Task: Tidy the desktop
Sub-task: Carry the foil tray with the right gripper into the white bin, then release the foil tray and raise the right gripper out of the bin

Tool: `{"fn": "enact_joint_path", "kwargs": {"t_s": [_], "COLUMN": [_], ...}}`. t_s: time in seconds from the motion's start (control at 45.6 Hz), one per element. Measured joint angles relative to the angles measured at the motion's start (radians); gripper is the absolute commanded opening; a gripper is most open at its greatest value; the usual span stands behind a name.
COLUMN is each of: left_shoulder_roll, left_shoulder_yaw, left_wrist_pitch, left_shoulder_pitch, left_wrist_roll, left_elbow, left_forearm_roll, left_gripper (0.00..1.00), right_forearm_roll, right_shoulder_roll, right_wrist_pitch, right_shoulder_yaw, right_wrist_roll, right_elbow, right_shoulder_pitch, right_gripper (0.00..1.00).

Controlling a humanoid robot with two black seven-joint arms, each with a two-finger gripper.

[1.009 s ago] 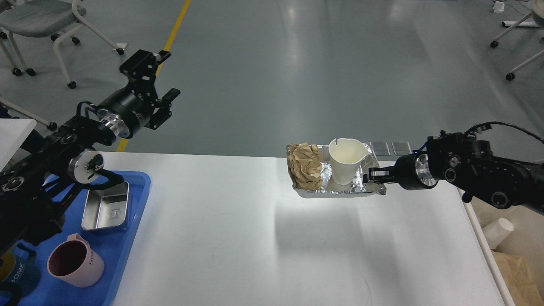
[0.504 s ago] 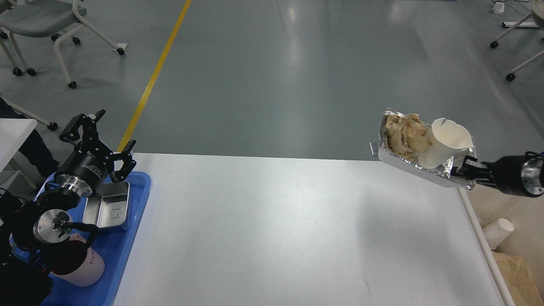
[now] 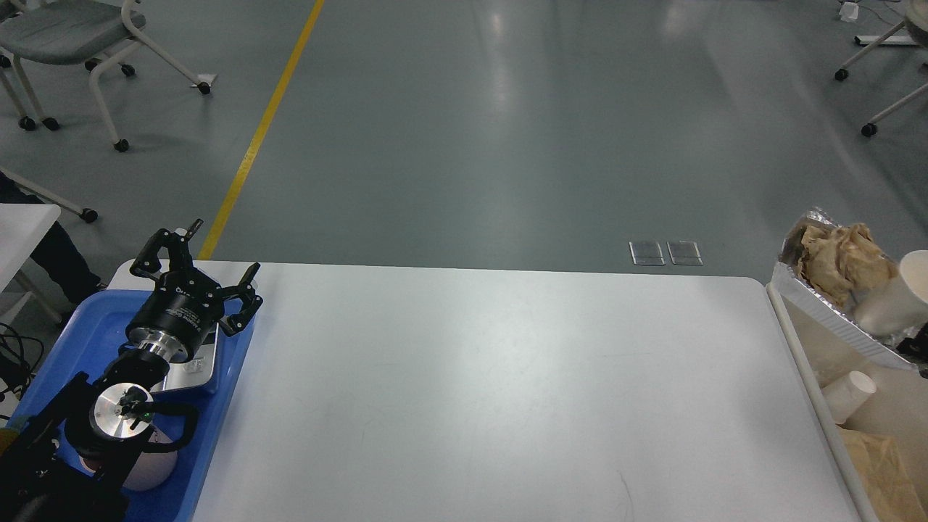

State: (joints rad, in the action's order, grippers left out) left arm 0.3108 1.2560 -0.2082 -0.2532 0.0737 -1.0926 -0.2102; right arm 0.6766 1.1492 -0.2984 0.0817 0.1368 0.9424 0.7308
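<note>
Foil tray (image 3: 834,319) has moved past desktop (image 3: 493,391) edge.

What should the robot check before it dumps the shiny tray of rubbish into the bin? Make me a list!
1. Foil tray past the desktop edge, over the bin: ok.
2. Crumpled paper and paper cup in the tray: ok.
3. Tray tilted for tipping: ok.
4. Right gripper's hold on the tray: cannot tell, it is almost out of view.
5. Left gripper open, away over the blue tray: ok.
</note>
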Motion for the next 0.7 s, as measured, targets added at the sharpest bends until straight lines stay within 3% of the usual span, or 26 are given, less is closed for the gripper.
{"fn": "enact_joint_path", "kwargs": {"t_s": [0.088, 0.11, 0.197, 0.241, 0.417, 0.702], "left_shoulder_roll": [0.0, 0.0, 0.004, 0.004, -0.003, -0.021], "left_shoulder_yaw": [0.0, 0.0, 0.0, 0.0, 0.001, -0.003], "left_wrist_pitch": [-0.009, -0.012, -0.024, -0.026, -0.028, -0.022], "left_shoulder_pitch": [0.004, 0.006, 0.016, 0.018, 0.019, 0.01], "left_wrist_roll": [-0.001, -0.001, -0.002, -0.002, -0.002, -0.002], "left_elbow": [0.004, 0.005, 0.009, 0.011, 0.023, 0.025], "left_forearm_roll": [0.0, 0.0, 0.0, 0.0, 0.0, -0.001], "left_gripper": [0.96, 0.96, 0.96, 0.96, 0.96, 0.96], "right_forearm_roll": [-0.061, -0.075, -0.142, -0.171, -0.246, -0.252], "right_shoulder_roll": [-0.003, -0.005, -0.02, -0.032, -0.111, -0.138], "right_wrist_pitch": [0.008, 0.009, 0.011, 0.011, 0.008, 0.0], "right_shoulder_yaw": [-0.002, -0.002, -0.005, -0.01, -0.016, -0.002], "right_wrist_roll": [0.0, 0.0, -0.001, -0.004, -0.022, -0.023], "right_elbow": [-0.032, -0.042, -0.102, -0.139, -0.295, -0.332], "right_shoulder_pitch": [-0.038, -0.047, -0.081, -0.097, -0.171, -0.192], "right_gripper": [0.0, 0.05, 0.73, 0.99, 1.0, 1.0]}}
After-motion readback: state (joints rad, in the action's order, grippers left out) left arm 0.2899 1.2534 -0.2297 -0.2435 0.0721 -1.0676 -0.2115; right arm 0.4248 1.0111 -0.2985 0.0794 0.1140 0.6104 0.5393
